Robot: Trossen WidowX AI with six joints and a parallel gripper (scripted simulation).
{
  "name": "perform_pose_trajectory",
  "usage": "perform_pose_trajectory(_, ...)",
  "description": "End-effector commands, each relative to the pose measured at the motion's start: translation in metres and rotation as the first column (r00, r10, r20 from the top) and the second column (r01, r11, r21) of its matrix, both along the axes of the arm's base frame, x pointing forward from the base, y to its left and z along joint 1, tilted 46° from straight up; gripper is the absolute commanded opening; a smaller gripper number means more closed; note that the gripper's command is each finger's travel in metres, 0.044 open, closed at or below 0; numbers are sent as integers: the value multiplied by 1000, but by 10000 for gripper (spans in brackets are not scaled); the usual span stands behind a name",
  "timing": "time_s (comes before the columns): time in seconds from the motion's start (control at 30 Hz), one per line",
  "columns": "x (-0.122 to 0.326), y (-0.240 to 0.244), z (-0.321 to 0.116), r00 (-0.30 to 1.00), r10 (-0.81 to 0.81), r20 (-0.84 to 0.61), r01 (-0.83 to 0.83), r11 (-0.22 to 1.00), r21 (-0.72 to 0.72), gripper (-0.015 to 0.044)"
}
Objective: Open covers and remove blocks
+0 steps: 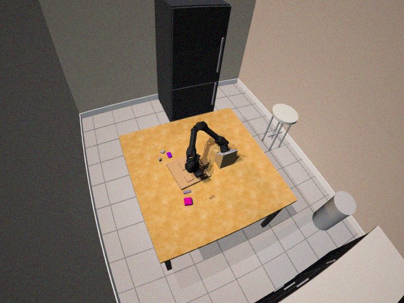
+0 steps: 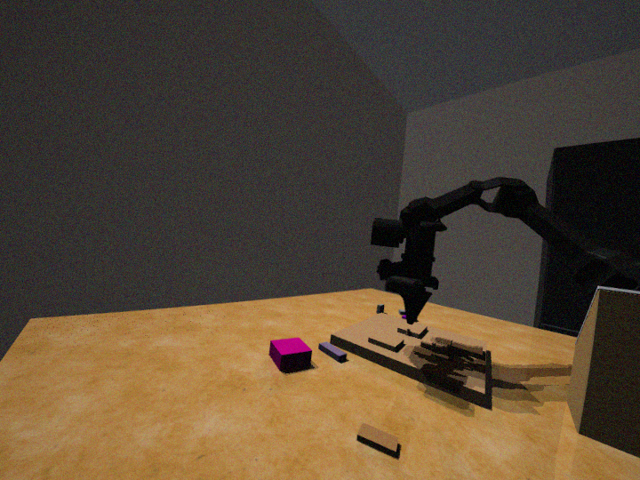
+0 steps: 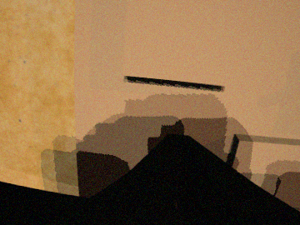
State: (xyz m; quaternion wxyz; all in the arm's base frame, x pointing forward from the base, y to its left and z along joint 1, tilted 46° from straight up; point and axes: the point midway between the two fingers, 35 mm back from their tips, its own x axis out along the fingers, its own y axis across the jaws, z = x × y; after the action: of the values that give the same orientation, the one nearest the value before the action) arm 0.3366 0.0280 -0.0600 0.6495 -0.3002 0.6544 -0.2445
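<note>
The tan puzzle board (image 1: pixel 176 173) (image 2: pixel 362 332) (image 3: pixel 175 37) lies flat on the table. One raised tan cover (image 1: pixel 188 178) (image 2: pixel 386 340) shows near its front left in the exterior view. Another raised cover (image 2: pixel 415 331) lies behind it. A dark straight edge (image 3: pixel 175 82) crosses the board in the wrist view. Arm shadow and the arm hide much of the board, so the wells and cover positions are unclear. My gripper (image 2: pixel 411 320) (image 3: pixel 177 145) is shut and empty, low over the board, to the right of the rear cover in the top view. Whether it touches is unclear.
Beside the board lie a magenta block (image 1: pixel 187 201) (image 2: pixel 290 355), a lavender bar (image 1: pixel 187 191) (image 2: pixel 332 351), a small tan piece (image 1: pixel 212 196) (image 2: pixel 377 436), a purple block (image 1: pixel 169 155) and two small grey pieces (image 1: pixel 162 151) (image 1: pixel 159 159). A box-like stand (image 1: pixel 226 159) (image 2: pixel 610 366) is by the arm's base.
</note>
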Motion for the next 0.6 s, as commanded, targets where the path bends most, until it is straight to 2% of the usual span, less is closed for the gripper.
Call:
perform_pose_trajectory(0.0,-1,-3,-3,1000,3,-7,-3,1000,0,0)
perform_pose_trajectory(0.57,0,-14,-15,1000,3,-6,-3,1000,0,0)
